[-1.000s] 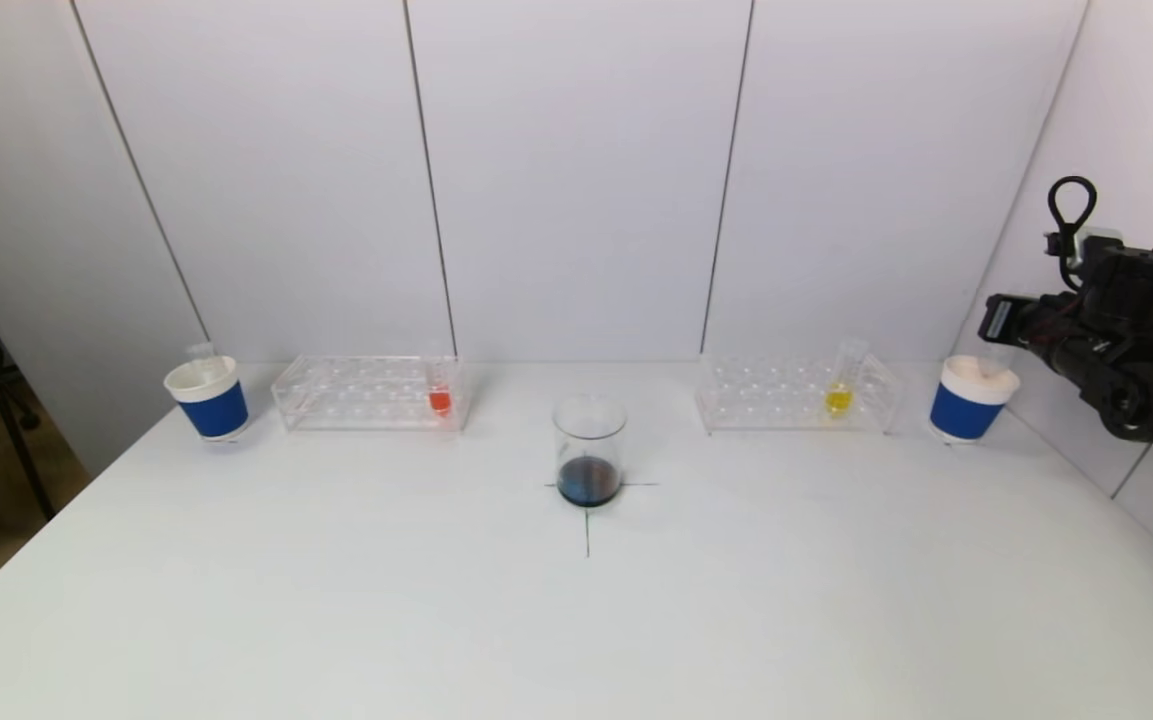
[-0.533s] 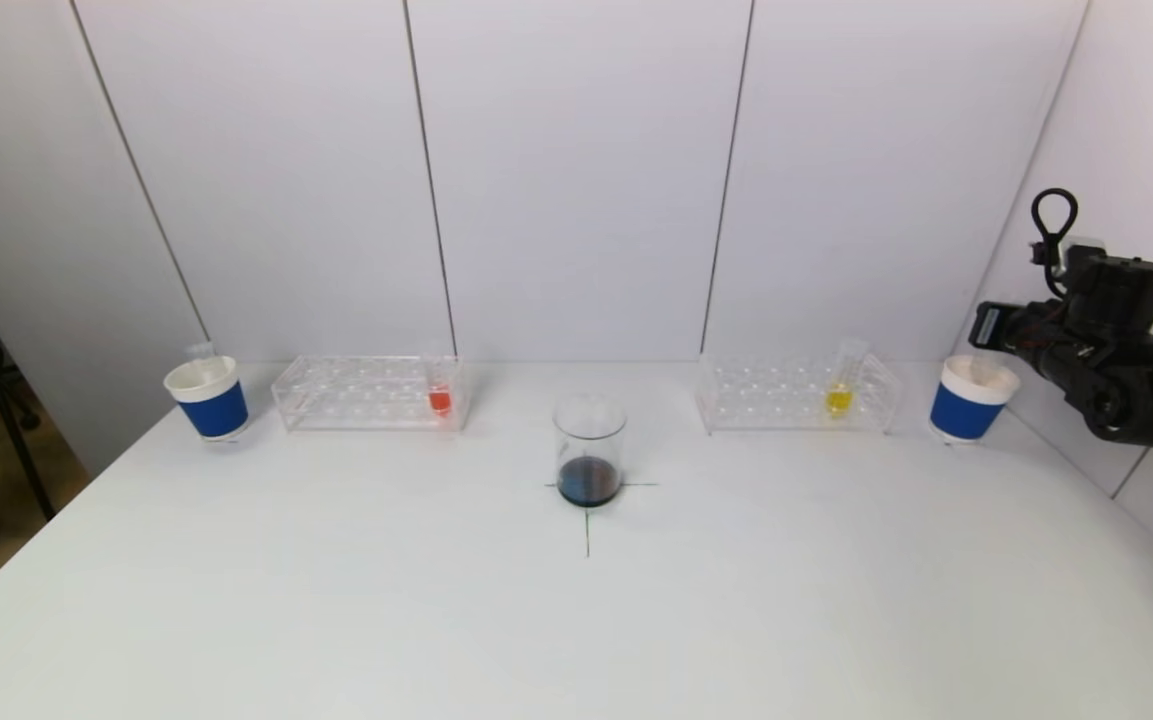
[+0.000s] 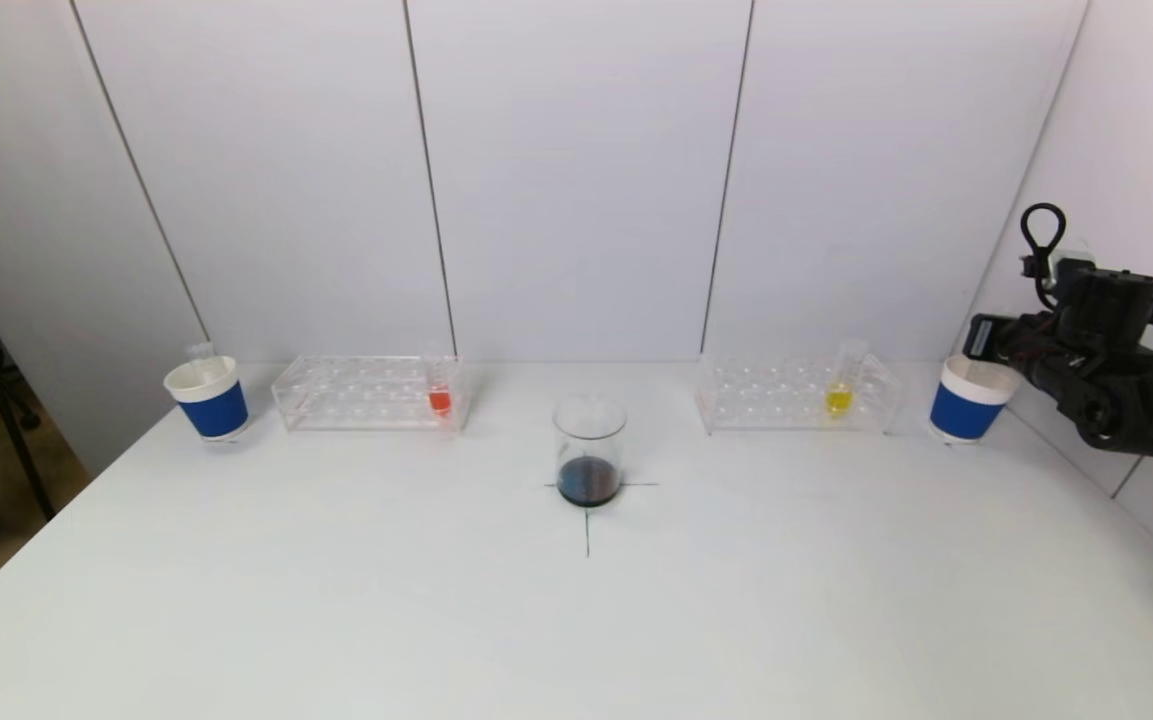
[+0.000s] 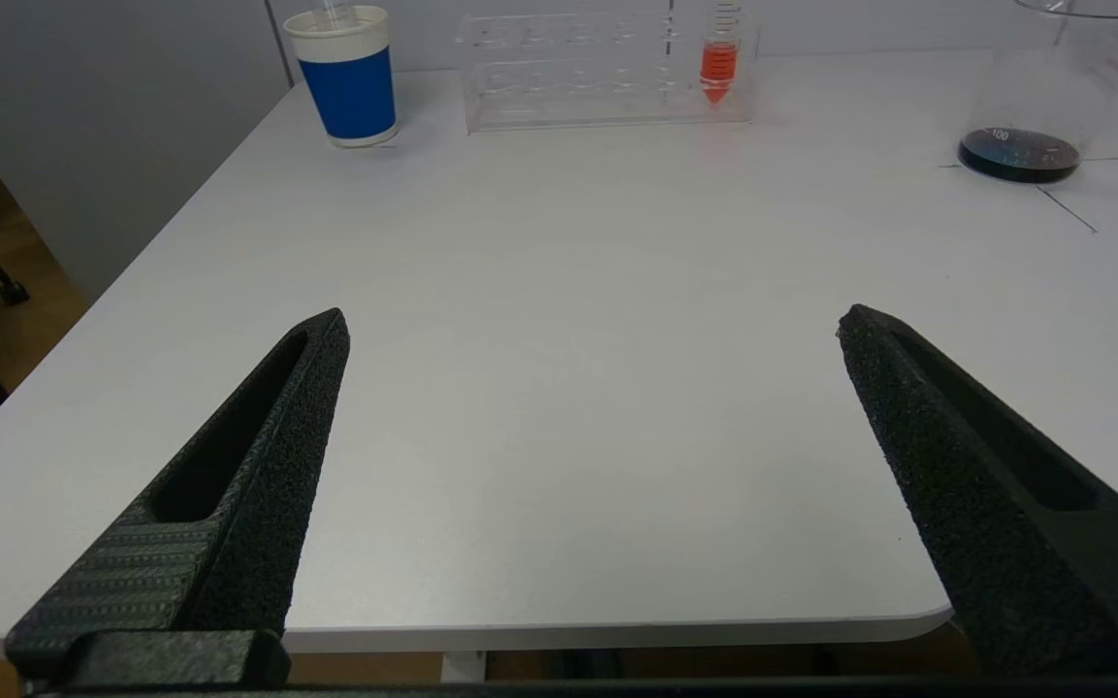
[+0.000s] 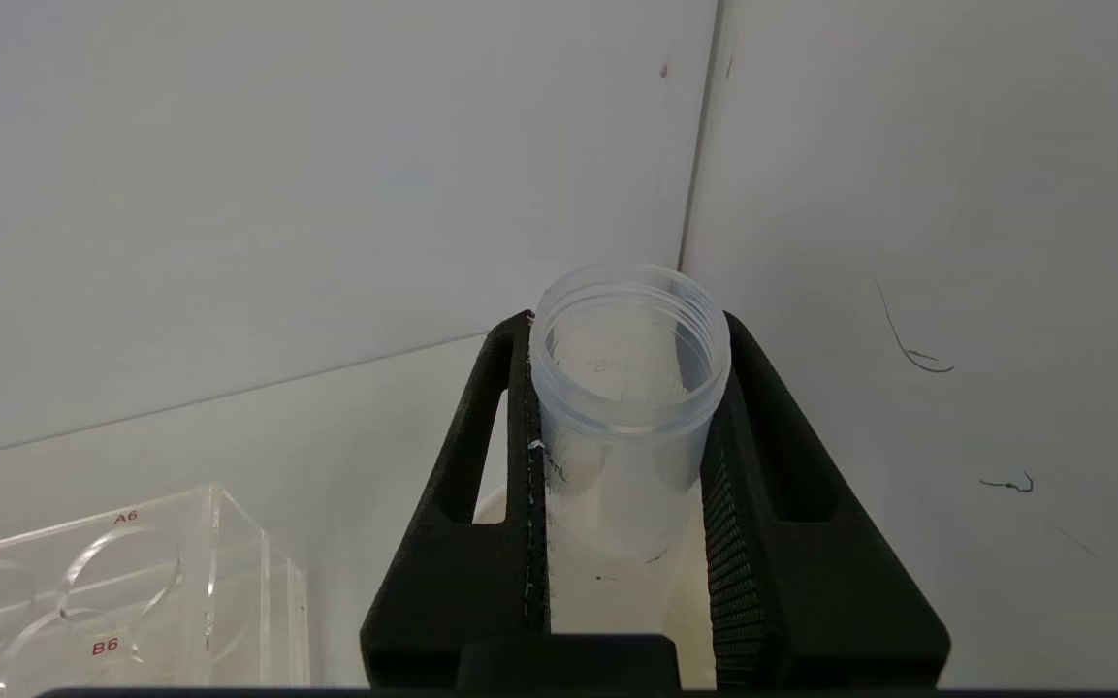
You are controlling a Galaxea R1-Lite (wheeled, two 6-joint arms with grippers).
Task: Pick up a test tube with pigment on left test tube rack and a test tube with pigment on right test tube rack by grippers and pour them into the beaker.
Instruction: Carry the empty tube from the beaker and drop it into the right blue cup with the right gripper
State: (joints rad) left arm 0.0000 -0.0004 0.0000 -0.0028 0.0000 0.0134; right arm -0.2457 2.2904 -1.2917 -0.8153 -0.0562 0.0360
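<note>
The glass beaker (image 3: pixel 589 452) stands mid-table with dark liquid in its bottom. A test tube with red pigment (image 3: pixel 439 395) stands in the left rack (image 3: pixel 366 392), and one with yellow pigment (image 3: pixel 840 395) in the right rack (image 3: pixel 796 393). My right gripper (image 3: pixel 984 340) hangs at the far right, just over the right blue cup (image 3: pixel 971 400). In the right wrist view it (image 5: pixel 626 322) is shut on an empty clear test tube (image 5: pixel 628 388), whose lower end points into the cup. My left gripper (image 4: pixel 592 318) is open and empty over the table's near left edge, out of the head view.
A second blue cup (image 3: pixel 208 397) with an empty tube in it stands left of the left rack. The side wall runs close behind my right arm. A black cross (image 3: pixel 587 520) is drawn on the table under the beaker.
My right arm has come down and slightly leftward, lowering the empty tube towards the right cup. The left arm and everything on the table are unmoved.
</note>
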